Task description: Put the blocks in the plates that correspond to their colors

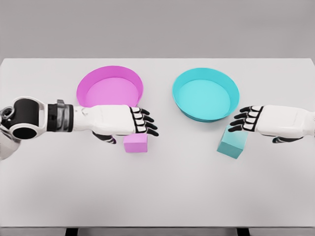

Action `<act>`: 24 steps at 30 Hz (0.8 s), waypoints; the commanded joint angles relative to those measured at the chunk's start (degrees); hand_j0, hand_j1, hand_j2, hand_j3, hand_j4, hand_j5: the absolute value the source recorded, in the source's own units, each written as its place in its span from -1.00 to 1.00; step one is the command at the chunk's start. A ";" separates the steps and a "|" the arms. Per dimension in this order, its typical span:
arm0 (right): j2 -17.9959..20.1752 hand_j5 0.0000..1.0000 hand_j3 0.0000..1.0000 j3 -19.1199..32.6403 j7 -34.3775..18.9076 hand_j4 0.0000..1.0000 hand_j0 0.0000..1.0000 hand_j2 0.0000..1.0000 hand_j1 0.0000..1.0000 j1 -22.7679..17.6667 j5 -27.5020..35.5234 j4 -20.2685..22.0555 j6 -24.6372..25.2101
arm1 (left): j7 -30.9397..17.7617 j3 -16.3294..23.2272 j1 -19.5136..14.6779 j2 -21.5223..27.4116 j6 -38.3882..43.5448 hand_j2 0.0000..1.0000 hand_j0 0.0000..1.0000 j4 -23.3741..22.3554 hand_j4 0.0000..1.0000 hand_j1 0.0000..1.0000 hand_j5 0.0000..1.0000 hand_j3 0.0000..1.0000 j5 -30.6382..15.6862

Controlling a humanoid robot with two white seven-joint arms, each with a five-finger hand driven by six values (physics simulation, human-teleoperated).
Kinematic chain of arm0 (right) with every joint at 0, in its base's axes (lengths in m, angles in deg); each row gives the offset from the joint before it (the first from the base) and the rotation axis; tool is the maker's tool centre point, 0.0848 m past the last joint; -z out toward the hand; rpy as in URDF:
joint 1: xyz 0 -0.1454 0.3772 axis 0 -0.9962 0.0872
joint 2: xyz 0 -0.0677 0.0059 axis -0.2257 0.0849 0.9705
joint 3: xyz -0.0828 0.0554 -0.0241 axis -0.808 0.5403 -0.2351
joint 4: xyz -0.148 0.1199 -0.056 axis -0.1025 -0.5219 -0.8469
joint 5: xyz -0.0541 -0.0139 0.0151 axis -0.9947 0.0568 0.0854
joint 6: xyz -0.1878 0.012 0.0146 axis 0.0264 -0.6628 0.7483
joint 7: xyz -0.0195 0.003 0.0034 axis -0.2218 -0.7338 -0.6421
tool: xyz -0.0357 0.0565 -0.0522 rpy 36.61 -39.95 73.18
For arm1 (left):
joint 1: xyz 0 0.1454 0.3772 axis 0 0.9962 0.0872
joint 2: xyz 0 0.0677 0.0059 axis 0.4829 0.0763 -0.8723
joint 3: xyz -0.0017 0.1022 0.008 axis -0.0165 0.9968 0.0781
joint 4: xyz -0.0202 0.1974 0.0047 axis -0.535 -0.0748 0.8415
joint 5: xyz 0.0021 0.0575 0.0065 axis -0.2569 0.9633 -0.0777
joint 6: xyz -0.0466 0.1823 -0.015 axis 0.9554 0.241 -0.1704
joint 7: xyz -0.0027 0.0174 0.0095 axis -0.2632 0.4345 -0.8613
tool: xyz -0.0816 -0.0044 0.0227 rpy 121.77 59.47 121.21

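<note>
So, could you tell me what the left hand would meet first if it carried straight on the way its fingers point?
Probably the cyan block; the left hand points rightward, passing above the pink block. Depth is unclear.

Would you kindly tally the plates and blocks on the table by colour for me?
Pink: 2, the pink plate and the pink block
Teal: 2, the teal plate and the teal block
Total: 4, with neither block in a plate yet
</note>
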 commanded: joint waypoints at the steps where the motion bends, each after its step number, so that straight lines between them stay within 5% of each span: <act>1: -1.31 1.00 1.00 -0.03 -0.31 1.00 1.00 1.00 1.00 0.00 0.32 0.17 0.05 | 0.03 0.73 0.00 -0.79 0.14 1.00 1.00 -0.05 1.00 1.00 1.00 1.00 0.10; 13: -2.98 1.00 1.00 -0.11 -0.57 1.00 1.00 1.00 1.00 0.35 1.20 -1.67 0.05 | 0.03 1.87 -0.44 -1.58 0.14 0.95 0.95 -1.90 0.95 0.95 0.95 0.95 0.80; 16: -7.02 1.00 1.00 -1.26 -1.98 1.00 1.00 1.00 1.00 0.18 1.20 -5.45 0.05 | -0.06 1.96 -0.44 -1.58 0.14 0.78 0.78 -1.98 0.78 0.78 0.78 0.78 0.80; 24: -8.17 1.00 1.00 -1.34 -3.73 1.00 1.00 1.00 1.00 -0.26 1.11 -5.10 0.05 | -0.06 2.75 -0.35 -1.75 0.14 0.76 0.76 -1.90 0.76 0.76 0.76 0.76 0.80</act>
